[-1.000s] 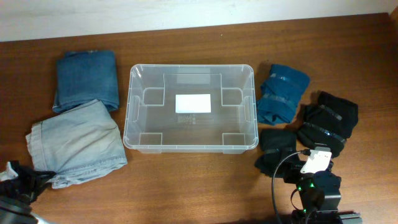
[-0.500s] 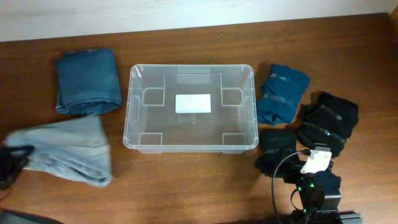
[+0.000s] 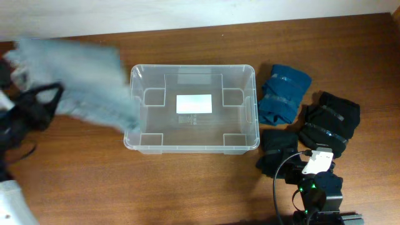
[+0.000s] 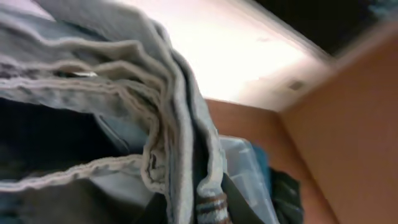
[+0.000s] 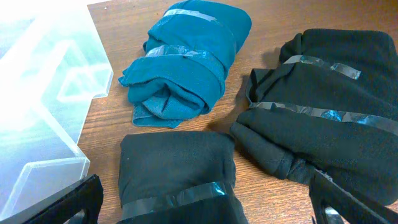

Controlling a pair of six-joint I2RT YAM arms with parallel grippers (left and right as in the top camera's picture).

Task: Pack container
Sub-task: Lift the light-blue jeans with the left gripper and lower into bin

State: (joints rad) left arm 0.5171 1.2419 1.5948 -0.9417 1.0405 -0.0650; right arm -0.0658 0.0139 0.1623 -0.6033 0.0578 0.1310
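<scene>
The clear container with a white label on its base sits mid-table with nothing in it. My left gripper is shut on folded light blue jeans and holds them in the air at the container's left end, blurred by motion. The jeans fill the left wrist view, where the container's corner shows beyond them. My right gripper is open and empty, low over a black taped bundle right of the container.
A teal taped bundle lies right of the container. A larger black bundle lies further right and a small black bundle in front. The right arm is at the front right edge.
My left gripper has lifted the light blue jeans off the table at the front left and swung them up and back toward the container. The right arm has not moved.
</scene>
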